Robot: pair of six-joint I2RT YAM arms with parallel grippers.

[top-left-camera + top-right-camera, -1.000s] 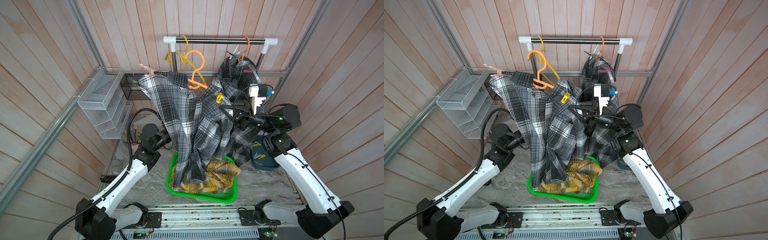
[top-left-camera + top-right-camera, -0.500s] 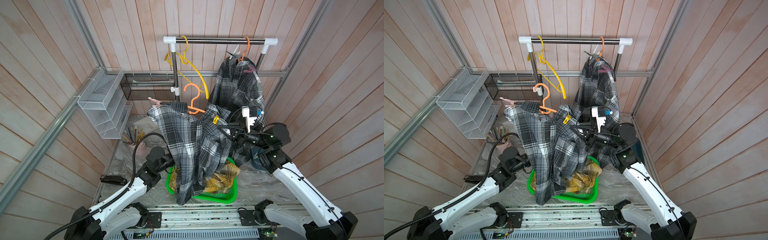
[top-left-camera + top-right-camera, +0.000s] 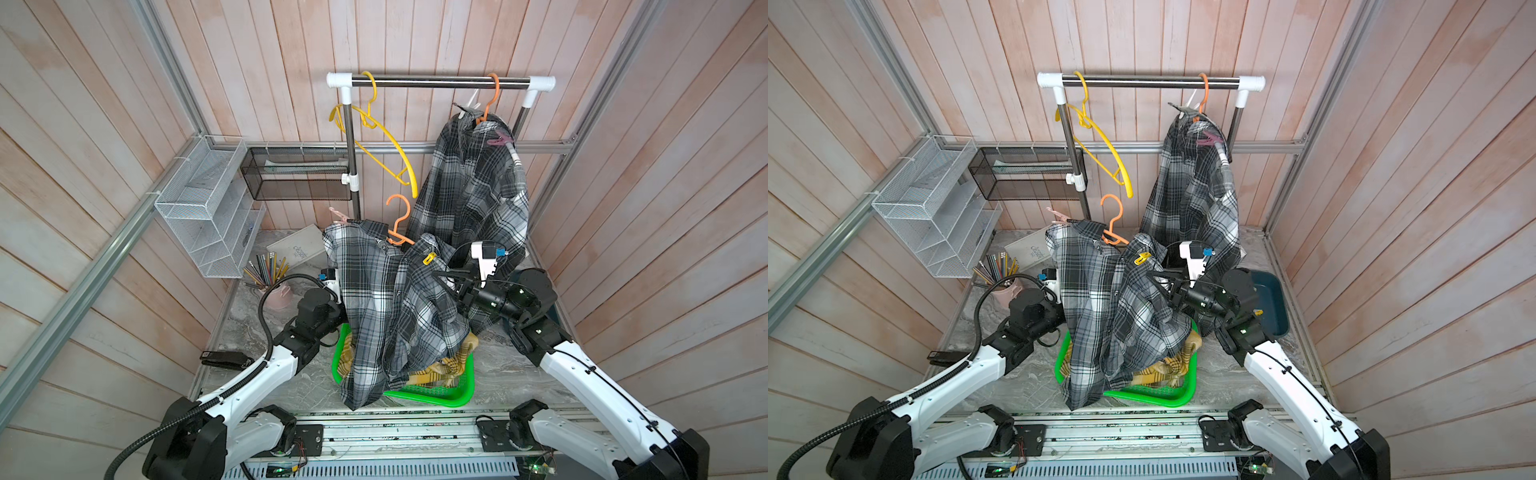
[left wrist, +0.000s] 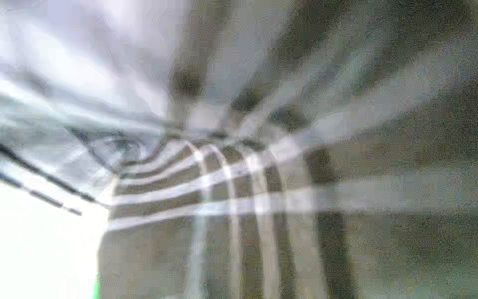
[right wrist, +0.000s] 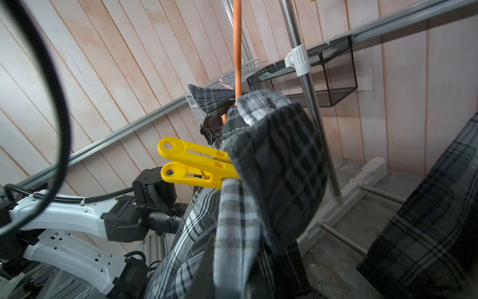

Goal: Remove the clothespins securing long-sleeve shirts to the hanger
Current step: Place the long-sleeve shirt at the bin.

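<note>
The yellow clothespin (image 5: 196,163) was clipped on the shoulder of the grey checked shirt (image 3: 374,299), where the cloth folds over the orange hanger (image 3: 399,224). The hanger's hook was not on the rail, and the shirt's bottom hung into the green basket (image 3: 440,399). The right gripper (image 3: 435,274) was just below the pin. Its jaws looked pressed together on a fold of the shirt, though its own wrist view did not show them. In that view the pin lay sideways. Its two handle ends stuck out free of the cloth and its biting end was on the shirt. The right arm was much nearer to the pin. The left arm (image 3: 286,361) was on the far side of the shirt. The left gripper was tucked behind the cloth, so I could not tell if it was spread or closed. I think the right gripper would have to let go first, then turn to squeeze the handles.
</note>
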